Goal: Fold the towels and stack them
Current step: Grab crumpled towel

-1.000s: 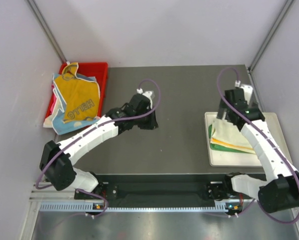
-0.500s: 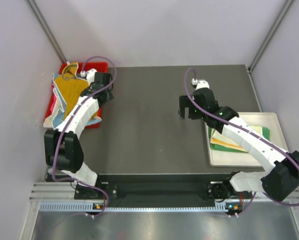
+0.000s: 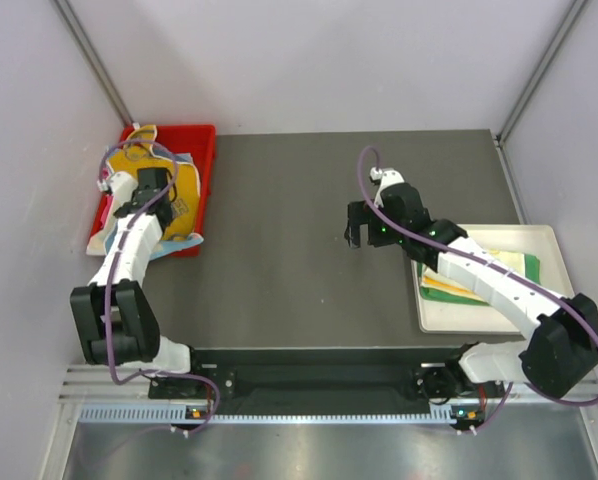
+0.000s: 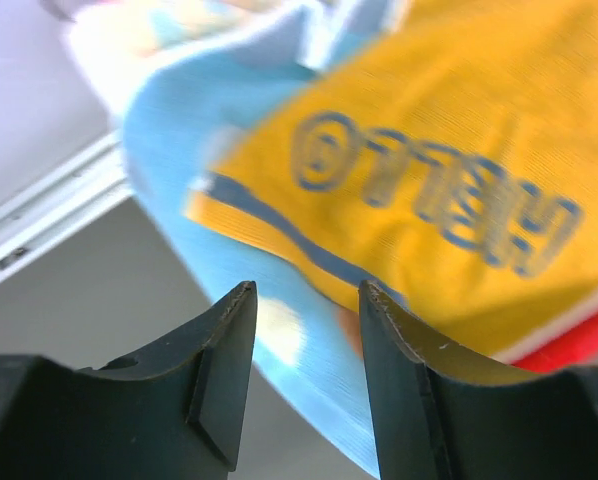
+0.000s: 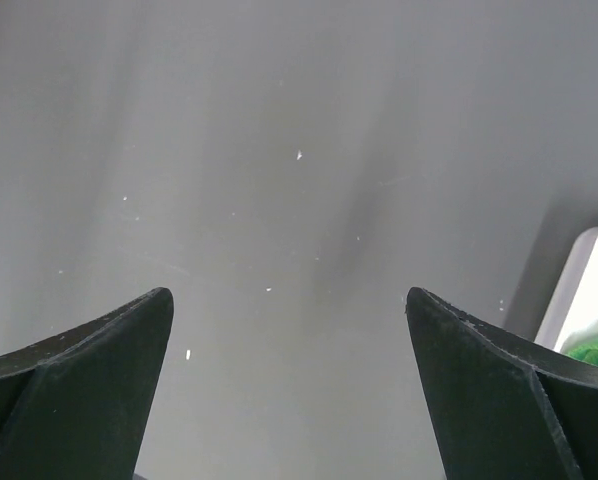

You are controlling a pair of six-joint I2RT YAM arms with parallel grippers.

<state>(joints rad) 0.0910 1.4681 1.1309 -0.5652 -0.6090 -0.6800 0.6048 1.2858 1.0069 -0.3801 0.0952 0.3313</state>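
An orange-yellow towel with "HELLO" lettering (image 3: 186,196) (image 4: 459,130) lies crumpled in the red bin on top of a light blue towel (image 3: 171,244) (image 4: 174,150). My left gripper (image 3: 157,186) (image 4: 306,292) hovers over them, open, with the blue towel's edge below the gap and nothing between the fingers. Folded towels (image 3: 457,286), green and yellow, are stacked on the white tray; a green edge (image 5: 594,352) shows in the right wrist view. My right gripper (image 3: 362,237) (image 5: 289,295) hangs wide open over the bare table, left of the tray.
The red bin (image 3: 205,140) sits at the table's back left corner, with towels spilling over its front edge. The white tray (image 3: 541,236) (image 5: 577,285) lies at the right edge. White walls close in the table on both sides and behind.
My left arm has swung from the table's middle to the red bin and its jaws have opened. My right arm has left the tray and moved out over the table's centre.
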